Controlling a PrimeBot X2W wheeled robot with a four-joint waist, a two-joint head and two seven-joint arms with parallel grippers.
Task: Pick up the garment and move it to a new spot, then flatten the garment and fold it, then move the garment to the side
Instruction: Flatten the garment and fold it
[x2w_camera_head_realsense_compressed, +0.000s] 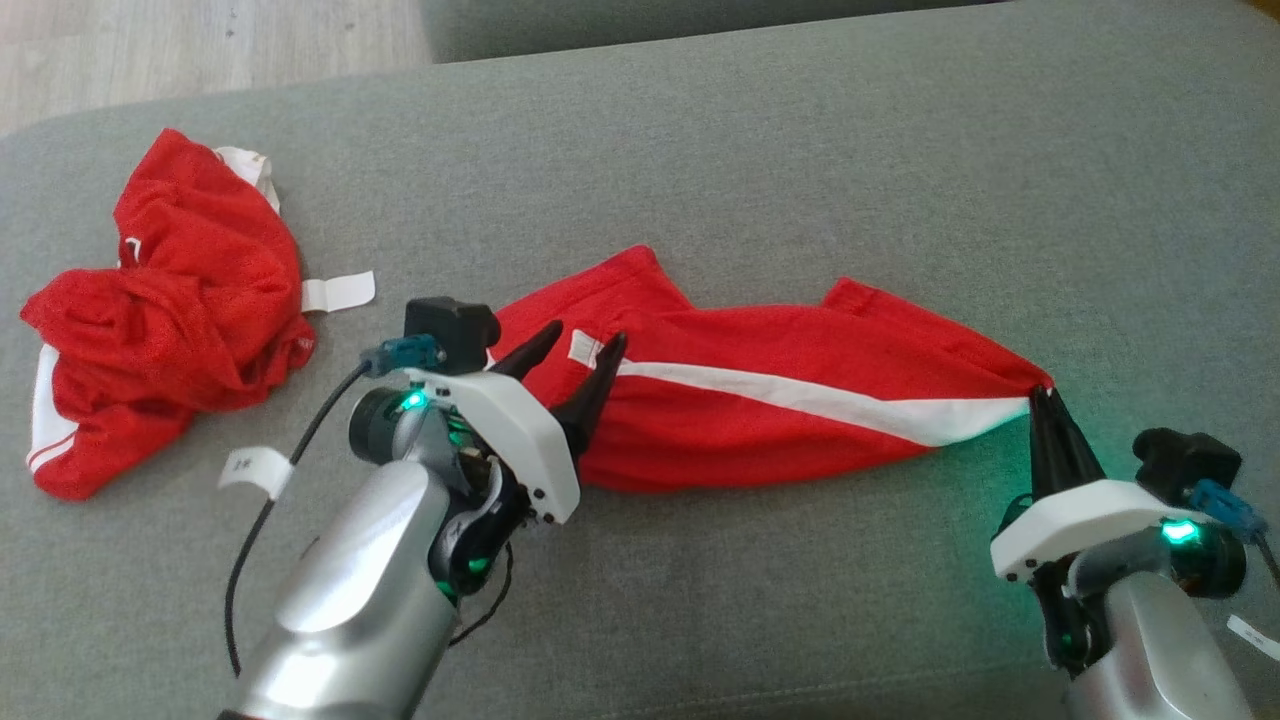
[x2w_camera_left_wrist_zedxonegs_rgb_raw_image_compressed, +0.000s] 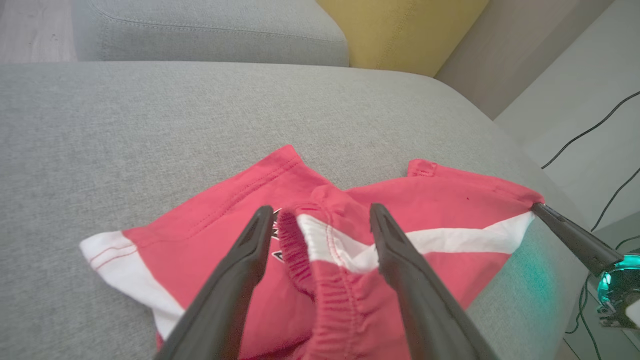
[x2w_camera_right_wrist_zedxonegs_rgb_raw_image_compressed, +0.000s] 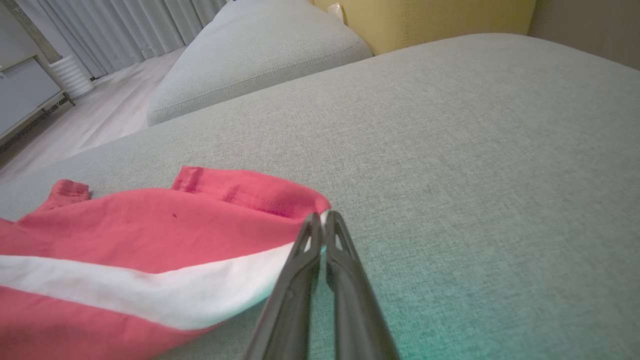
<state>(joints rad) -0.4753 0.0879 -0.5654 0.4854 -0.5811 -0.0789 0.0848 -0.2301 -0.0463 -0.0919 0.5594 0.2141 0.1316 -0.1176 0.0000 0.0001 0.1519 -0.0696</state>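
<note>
The garment (x2w_camera_head_realsense_compressed: 780, 400) is a pair of red shorts with a white stripe, stretched out across the grey couch cushion. My right gripper (x2w_camera_head_realsense_compressed: 1042, 392) is shut on its right corner, where the white stripe ends (x2w_camera_right_wrist_zedxonegs_rgb_raw_image_compressed: 300, 240). My left gripper (x2w_camera_head_realsense_compressed: 585, 345) stands open over the left end. In the left wrist view the gathered waistband (x2w_camera_left_wrist_zedxonegs_rgb_raw_image_compressed: 325, 280) rises between its two fingers (x2w_camera_left_wrist_zedxonegs_rgb_raw_image_compressed: 245, 265), and the shorts (x2w_camera_left_wrist_zedxonegs_rgb_raw_image_compressed: 450, 210) spread out beyond them. I cannot tell whether the left fingers touch the cloth.
A second red and white garment (x2w_camera_head_realsense_compressed: 170, 310) lies crumpled at the left of the cushion (x2w_camera_head_realsense_compressed: 800, 150). A white label sticks out from it. A second grey cushion (x2w_camera_left_wrist_zedxonegs_rgb_raw_image_compressed: 200, 30) and a yellow one (x2w_camera_left_wrist_zedxonegs_rgb_raw_image_compressed: 400, 30) lie behind. Cables (x2w_camera_left_wrist_zedxonegs_rgb_raw_image_compressed: 600, 130) trail on the floor at right.
</note>
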